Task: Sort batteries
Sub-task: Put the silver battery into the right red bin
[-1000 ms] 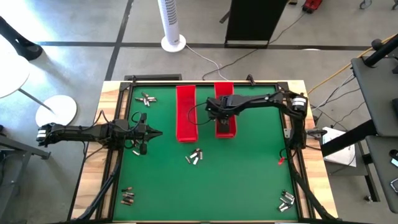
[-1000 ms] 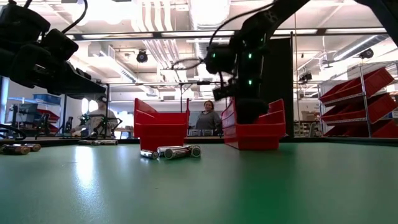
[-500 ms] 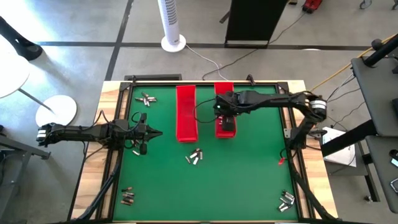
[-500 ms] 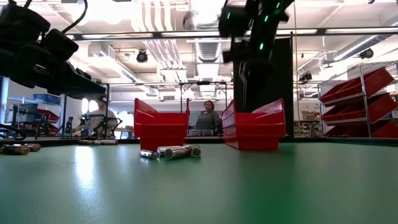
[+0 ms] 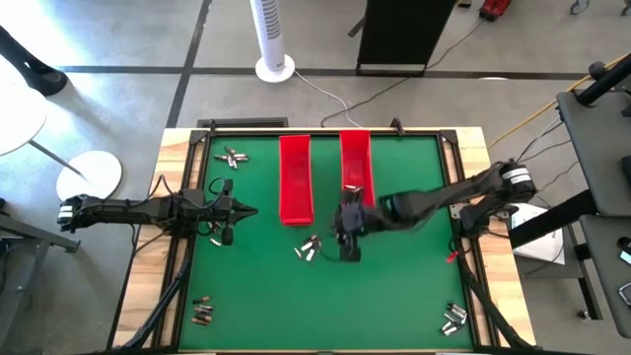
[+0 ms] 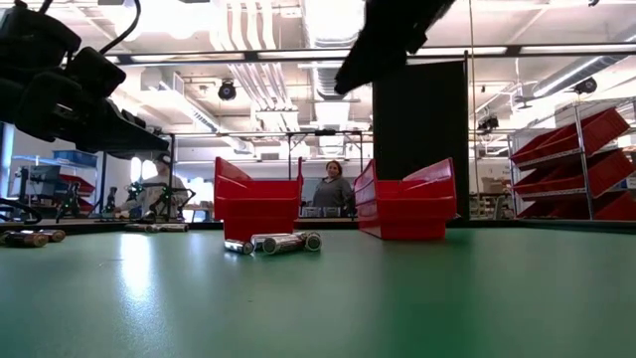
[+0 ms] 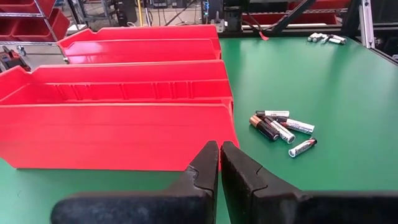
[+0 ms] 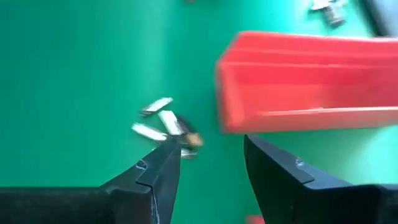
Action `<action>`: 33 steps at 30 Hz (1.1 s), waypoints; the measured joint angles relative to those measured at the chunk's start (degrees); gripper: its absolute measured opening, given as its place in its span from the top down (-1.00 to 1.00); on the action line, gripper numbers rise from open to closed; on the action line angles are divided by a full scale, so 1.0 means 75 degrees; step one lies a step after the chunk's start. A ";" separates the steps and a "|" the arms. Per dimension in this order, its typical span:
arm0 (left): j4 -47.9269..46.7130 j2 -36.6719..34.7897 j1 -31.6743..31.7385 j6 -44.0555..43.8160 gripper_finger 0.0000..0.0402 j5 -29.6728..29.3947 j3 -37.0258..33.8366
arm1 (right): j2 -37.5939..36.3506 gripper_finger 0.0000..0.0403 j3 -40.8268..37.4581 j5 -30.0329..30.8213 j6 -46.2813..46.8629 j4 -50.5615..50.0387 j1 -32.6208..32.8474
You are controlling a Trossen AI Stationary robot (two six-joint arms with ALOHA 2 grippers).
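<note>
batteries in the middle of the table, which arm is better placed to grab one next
Probably the right. Its hand is open and sits just beside the center batteries, below the red trays. The left hand is shut and waits farther off, near the table's left edge.

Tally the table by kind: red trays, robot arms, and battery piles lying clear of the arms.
Red trays: 2
Robot arms: 2
Battery piles clear of the arms: 4
Total: 8
</note>
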 joint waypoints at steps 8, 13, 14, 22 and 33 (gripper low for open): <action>-0.0002 0.0042 0.0000 0.0000 1.00 0.0000 0.0000 | 0.1369 -0.16 -0.0070 0.1327 0.3369 0.1194 0.0887; 0.0000 0.0051 0.0000 0.0000 1.00 0.0000 -0.0001 | 0.2070 -0.31 -0.0061 0.2696 0.5054 0.1129 0.0966; -0.0005 0.0051 0.0000 0.0000 1.00 0.0000 -0.0002 | 0.2169 -0.33 -0.0061 0.3013 0.5482 0.1063 0.0962; -0.0006 0.0082 0.0000 0.0000 1.00 0.0000 -0.0002 | 0.2783 -0.48 -0.0064 0.3331 0.7234 0.0984 0.0965; -0.0003 0.0115 0.0000 0.0001 1.00 0.0000 -0.0001 | 0.3370 -0.49 -0.0062 0.3322 0.7391 0.1154 0.0962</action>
